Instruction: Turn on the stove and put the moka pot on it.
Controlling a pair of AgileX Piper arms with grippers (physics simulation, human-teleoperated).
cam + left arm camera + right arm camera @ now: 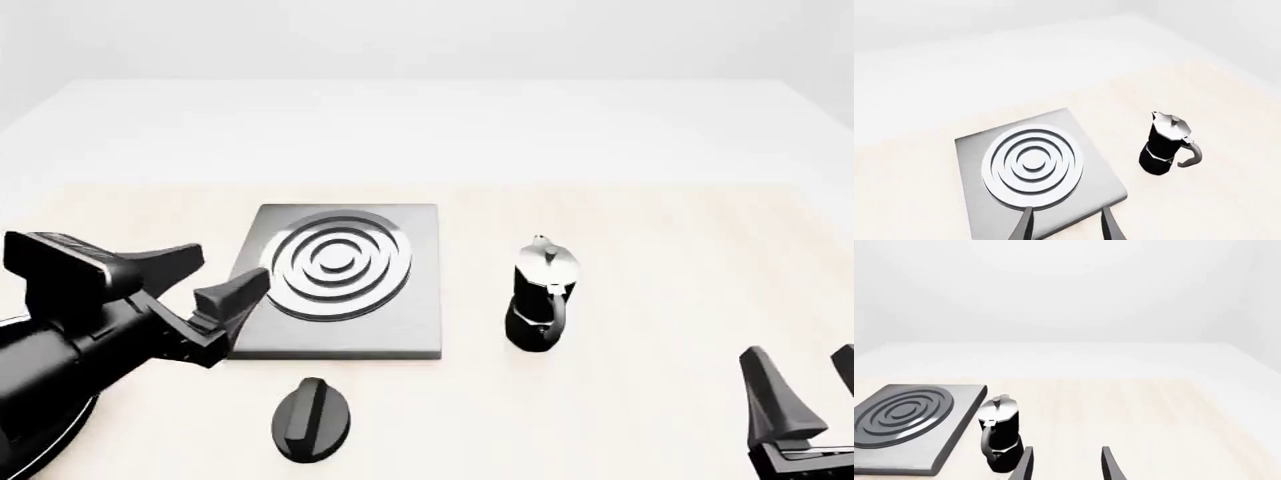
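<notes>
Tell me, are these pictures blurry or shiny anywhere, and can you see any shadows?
Front view: sharp and evenly bright, with the far table washed nearly white; the moka pot shows bright glints on its silver top. Left wrist view: the stove rings gleam pale, and shadows are very faint. Right wrist view: the background fades into plain white, with no blur.

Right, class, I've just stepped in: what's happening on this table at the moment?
Nothing is being held yet. The left gripper is open, hovering by the near left edge of the stove, whose burner rings are bare. The black knob lies on the table in front of the stove, untouched. The moka pot stands upright on the table to the stove's right. The right gripper is open too, nearer the camera and further right than the pot.
</notes>
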